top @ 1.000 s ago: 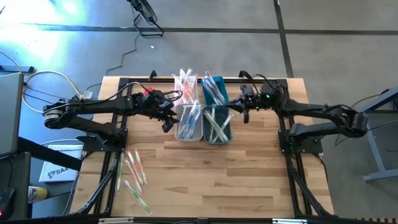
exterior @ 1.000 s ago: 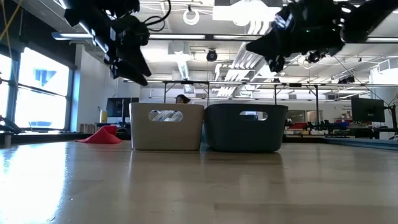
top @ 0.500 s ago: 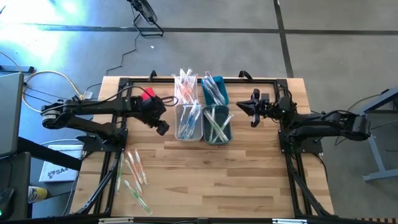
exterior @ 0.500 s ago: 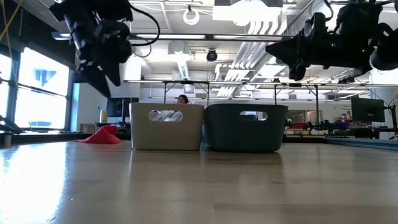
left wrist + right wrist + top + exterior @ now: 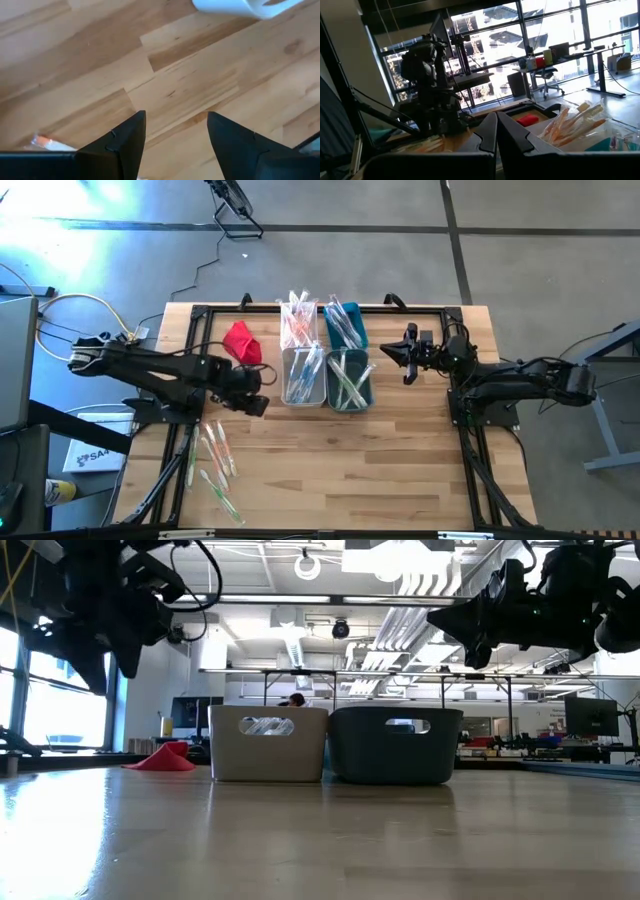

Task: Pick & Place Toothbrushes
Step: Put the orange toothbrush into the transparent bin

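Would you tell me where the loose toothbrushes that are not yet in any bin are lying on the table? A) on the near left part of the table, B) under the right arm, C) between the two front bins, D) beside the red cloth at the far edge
A: in the high view the loose toothbrushes lie scattered on the near left part of the table, just past the open left gripper.

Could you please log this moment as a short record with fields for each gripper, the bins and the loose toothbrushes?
left gripper: open, empty, above bare table near the white bin
right gripper: shut, empty, held right of the teal bin
bins: four, in two rows of two, all holding toothbrushes
loose toothbrushes: lying on the table's near left part
red cloth: left of the bins
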Tool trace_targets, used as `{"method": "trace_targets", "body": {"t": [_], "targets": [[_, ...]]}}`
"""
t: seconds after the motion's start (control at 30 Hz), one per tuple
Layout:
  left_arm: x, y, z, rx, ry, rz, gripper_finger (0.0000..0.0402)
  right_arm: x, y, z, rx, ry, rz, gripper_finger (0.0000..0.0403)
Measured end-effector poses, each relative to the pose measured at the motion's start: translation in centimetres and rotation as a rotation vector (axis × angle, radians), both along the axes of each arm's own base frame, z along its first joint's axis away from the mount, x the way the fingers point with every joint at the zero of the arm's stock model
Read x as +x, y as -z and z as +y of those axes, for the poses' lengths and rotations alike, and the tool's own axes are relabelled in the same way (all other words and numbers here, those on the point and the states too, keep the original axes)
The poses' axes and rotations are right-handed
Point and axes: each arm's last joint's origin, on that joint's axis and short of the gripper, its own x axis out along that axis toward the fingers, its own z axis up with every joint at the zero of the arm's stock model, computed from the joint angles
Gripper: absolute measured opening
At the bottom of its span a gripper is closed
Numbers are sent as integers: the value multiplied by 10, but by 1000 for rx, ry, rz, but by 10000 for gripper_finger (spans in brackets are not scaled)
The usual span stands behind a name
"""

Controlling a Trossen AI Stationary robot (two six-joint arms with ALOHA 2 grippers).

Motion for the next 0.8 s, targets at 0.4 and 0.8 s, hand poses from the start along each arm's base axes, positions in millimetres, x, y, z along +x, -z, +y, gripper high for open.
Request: {"method": "trace_targets", "body": {"t": [0.4, 0.8], "targets": [[-12, 4, -25, -7, -172, 121, 207, 1, 4, -1, -24, 33, 47, 4], [-27, 8, -23, 25, -271, 284, 207, 0, 5, -3, -13, 86, 50, 3]]}}
